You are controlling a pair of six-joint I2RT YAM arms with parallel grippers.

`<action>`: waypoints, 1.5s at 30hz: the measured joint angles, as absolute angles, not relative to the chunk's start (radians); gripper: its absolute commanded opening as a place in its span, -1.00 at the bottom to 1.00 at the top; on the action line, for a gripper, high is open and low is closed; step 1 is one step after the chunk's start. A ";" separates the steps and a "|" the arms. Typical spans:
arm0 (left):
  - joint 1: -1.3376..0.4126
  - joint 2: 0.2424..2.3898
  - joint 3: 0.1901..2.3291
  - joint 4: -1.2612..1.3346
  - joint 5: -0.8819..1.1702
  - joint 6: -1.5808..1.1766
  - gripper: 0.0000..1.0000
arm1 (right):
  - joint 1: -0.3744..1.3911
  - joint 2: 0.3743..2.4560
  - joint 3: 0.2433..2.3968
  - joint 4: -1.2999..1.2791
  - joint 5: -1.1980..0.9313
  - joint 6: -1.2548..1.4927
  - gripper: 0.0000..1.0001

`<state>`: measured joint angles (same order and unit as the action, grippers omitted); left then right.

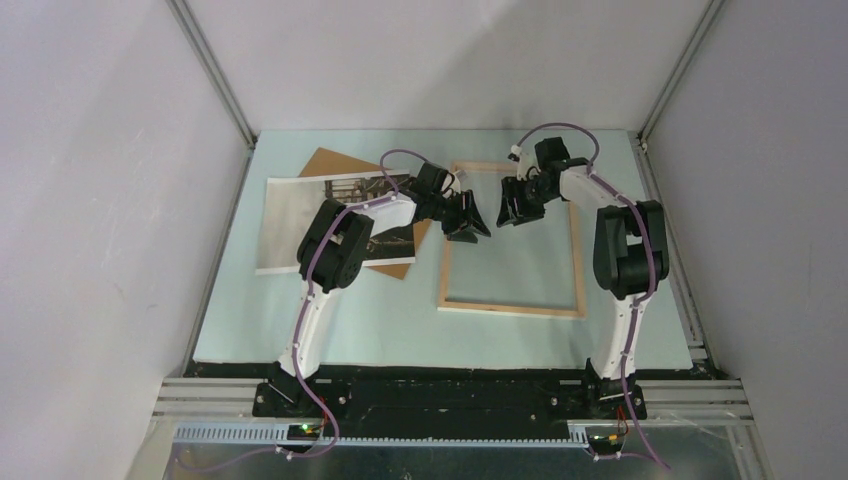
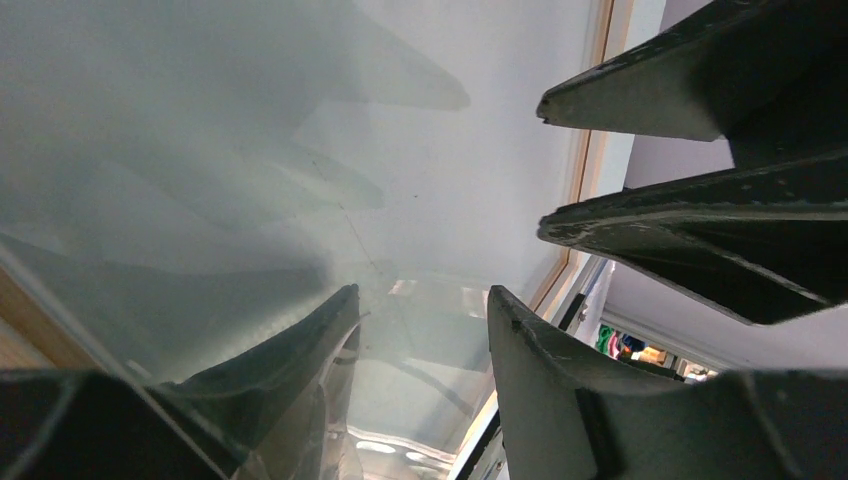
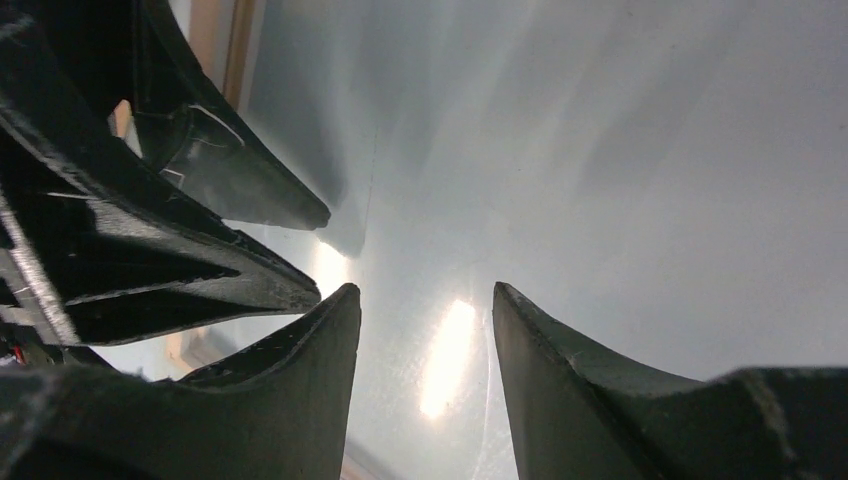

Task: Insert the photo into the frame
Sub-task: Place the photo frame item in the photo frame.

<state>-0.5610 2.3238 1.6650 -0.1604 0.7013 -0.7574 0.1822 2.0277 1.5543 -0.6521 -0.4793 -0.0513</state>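
Note:
The frame (image 1: 510,308) lies flat mid-table, pale wood edges around a clear pane. The photo (image 1: 295,215), a white-bordered grey-brown print, lies to its left, partly under my left arm. My left gripper (image 1: 468,222) hangs over the frame's upper left part, open, with only pane (image 2: 450,150) between its fingertips (image 2: 422,295). My right gripper (image 1: 518,210) faces it from the right over the upper pane, also open and holding nothing (image 3: 425,290). The two grippers stand close together. Each wrist view shows the other gripper's fingers (image 2: 700,220) (image 3: 230,195) and a strip of the frame's wooden edge (image 2: 590,150) (image 3: 240,60).
A plain brown backing board (image 1: 330,163) lies under the photo, its corners sticking out at the back and at the front right. Grey walls close in the pale green table (image 1: 400,330) on the left, back and right.

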 measured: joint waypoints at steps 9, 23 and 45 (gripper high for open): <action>-0.561 2.324 1.665 -0.161 0.701 -0.757 0.11 | 0.182 2.061 1.533 -0.652 -0.476 -0.052 0.09; -0.561 2.324 1.665 -0.167 0.699 -0.750 0.37 | 0.178 2.070 1.533 -0.649 -0.465 -0.052 0.09; -0.564 2.276 1.658 -0.207 0.647 -0.677 0.99 | 0.159 2.070 1.526 -0.647 -0.453 -0.052 0.08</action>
<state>-0.5640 2.2761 1.6581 -0.2066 0.6472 -0.6765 0.1589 2.0705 1.5257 -0.6472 -0.4526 -0.0525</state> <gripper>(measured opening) 0.994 0.544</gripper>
